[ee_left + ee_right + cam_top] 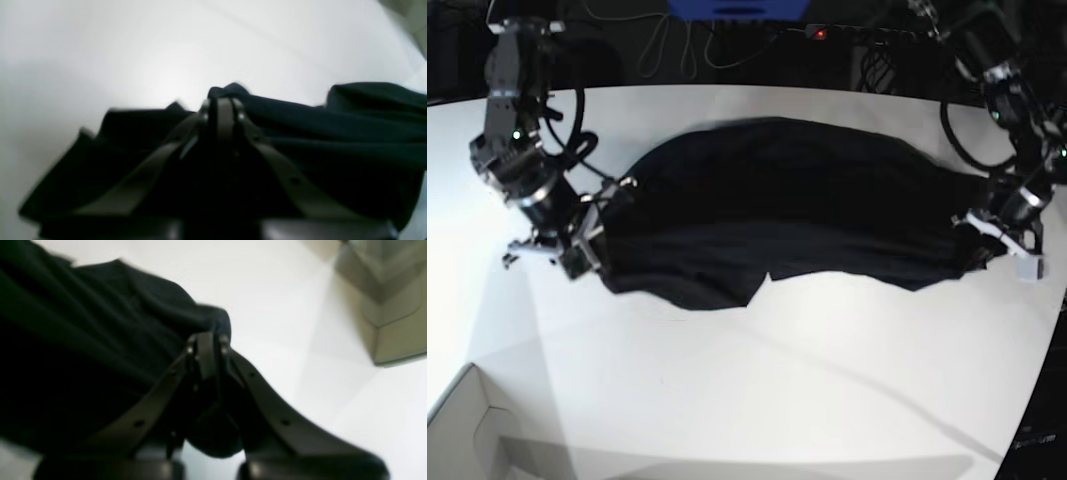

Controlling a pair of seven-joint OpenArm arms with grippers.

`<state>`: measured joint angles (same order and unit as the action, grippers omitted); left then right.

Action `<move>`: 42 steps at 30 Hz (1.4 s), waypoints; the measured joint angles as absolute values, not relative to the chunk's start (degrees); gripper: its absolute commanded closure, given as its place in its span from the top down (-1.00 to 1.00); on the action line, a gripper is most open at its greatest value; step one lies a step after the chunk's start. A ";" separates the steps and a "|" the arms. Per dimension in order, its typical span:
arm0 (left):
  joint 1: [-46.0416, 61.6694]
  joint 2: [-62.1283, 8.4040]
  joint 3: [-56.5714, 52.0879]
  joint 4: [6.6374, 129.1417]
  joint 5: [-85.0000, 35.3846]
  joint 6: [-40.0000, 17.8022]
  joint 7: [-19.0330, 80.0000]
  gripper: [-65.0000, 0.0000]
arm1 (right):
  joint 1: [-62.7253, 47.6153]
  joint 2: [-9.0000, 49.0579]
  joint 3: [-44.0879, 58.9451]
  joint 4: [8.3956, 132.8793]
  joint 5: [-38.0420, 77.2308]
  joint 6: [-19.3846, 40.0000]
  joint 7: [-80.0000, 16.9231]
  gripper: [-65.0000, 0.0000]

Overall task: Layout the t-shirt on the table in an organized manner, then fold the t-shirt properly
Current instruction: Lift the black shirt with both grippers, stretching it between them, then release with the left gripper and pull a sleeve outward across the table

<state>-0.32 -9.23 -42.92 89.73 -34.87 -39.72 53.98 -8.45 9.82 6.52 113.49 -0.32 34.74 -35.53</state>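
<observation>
White, glossy and smooth, the broad curved-edged table (757, 390) carries everything else. Across its far half, the plain black soft-fabric short-sleeved t-shirt (787, 215) is stretched sideways in a long, rumpled band, its near edge apparently sagging onto the tabletop. At one end of the shirt, the black right gripper (208, 340) is clenched on a bunched fold of cloth; at the opposite end, the black left gripper (222, 105) pinches the fabric likewise, jaws together. Nearer than the shirt, at the table's corner, sits a white box (467, 430). Beyond the shirt, past the table's far edge, dark cables (677, 45) hang, blurred.
</observation>
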 measured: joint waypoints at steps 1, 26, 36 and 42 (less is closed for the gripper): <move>0.91 -9.26 -43.07 89.82 -35.22 -39.68 53.98 -1.00 | -9.76 9.76 7.33 113.36 -0.16 34.74 -35.03 -1.00; 8.40 -10.33 -42.83 90.45 -45.01 -39.90 54.48 -0.32 | -13.37 8.84 18.59 101.27 -0.84 34.72 -30.63 -0.75; -6.15 -10.61 -23.05 91.07 -43.03 -39.27 53.78 -0.31 | -13.39 8.47 18.35 101.34 -0.82 34.70 -30.79 -0.68; -12.62 -3.92 -8.67 80.07 -25.54 -26.33 53.32 -0.31 | -13.23 7.92 18.22 101.43 -1.08 34.70 -30.79 -0.68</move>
<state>-12.62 -3.92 -8.67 80.07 -25.54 -26.33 53.32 -13.23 7.92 18.22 101.43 -1.08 34.70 -30.79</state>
